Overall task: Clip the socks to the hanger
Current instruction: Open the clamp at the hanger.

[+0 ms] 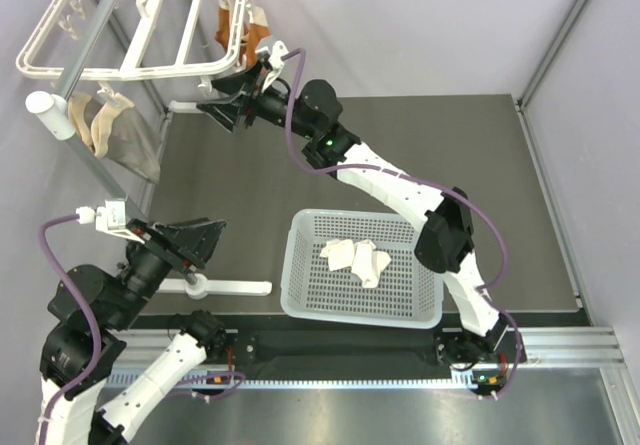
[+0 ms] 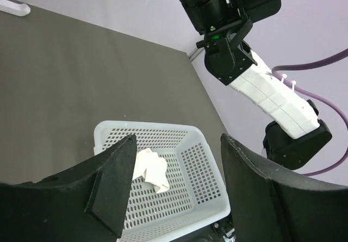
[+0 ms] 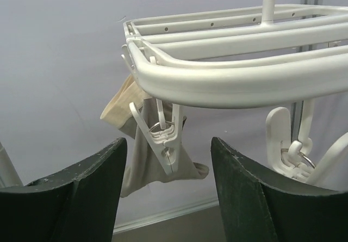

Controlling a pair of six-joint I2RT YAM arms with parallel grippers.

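Socks (image 1: 356, 257): both lie crumpled together inside the basket (image 1: 300, 300) on the bench (image 1: 450, 165), not yet on the hanger (image 1: 130, 68). The heap runs roughly 9 to 3 o'clock; the individual axes are unclear.

Left end effector (image 1: 195, 240): jaws wide apart, empty, with the socks at its 3 o'clock in the top view.

Right end effector (image 1: 225, 105): jaws apart, empty, at the hanger's edge, well apart from the basket.

Judgement: the left arm is nearer for the pick.
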